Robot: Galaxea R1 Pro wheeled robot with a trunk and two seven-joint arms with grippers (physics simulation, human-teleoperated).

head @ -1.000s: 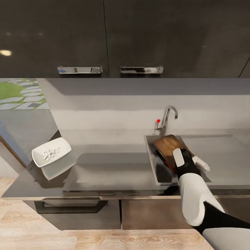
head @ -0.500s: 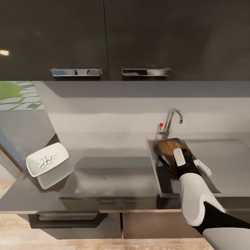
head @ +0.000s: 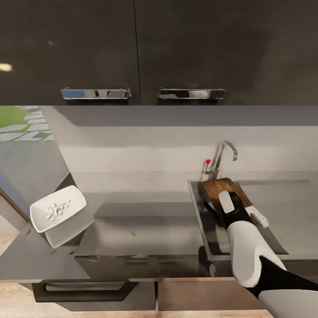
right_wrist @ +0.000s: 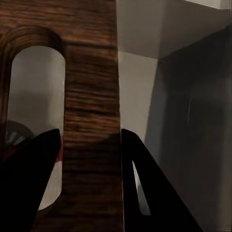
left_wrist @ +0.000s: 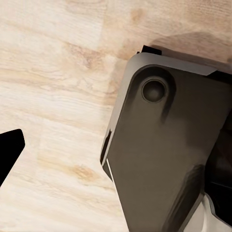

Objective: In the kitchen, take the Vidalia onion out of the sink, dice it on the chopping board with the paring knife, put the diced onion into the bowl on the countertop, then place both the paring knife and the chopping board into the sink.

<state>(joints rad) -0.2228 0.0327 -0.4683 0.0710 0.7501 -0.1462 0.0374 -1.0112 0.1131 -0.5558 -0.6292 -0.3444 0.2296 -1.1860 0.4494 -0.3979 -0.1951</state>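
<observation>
Head view: my right gripper holds the dark brown wooden chopping board tilted over the matte grey rectangular sink, near the chrome tap. The glossy white squarish bowl with pale diced pieces sits on the grey bench, far left.

Left wrist view: pale wood floor; left fingers' state cannot be told.

Right wrist view: my fingers clamp the board's edge beside its handle slot.

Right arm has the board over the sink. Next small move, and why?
Probably lower it a little, then open. The right gripper clamps the chopping board beside its handle slot, tilted over the sink basin; diced onion already sits in the bowl.
</observation>
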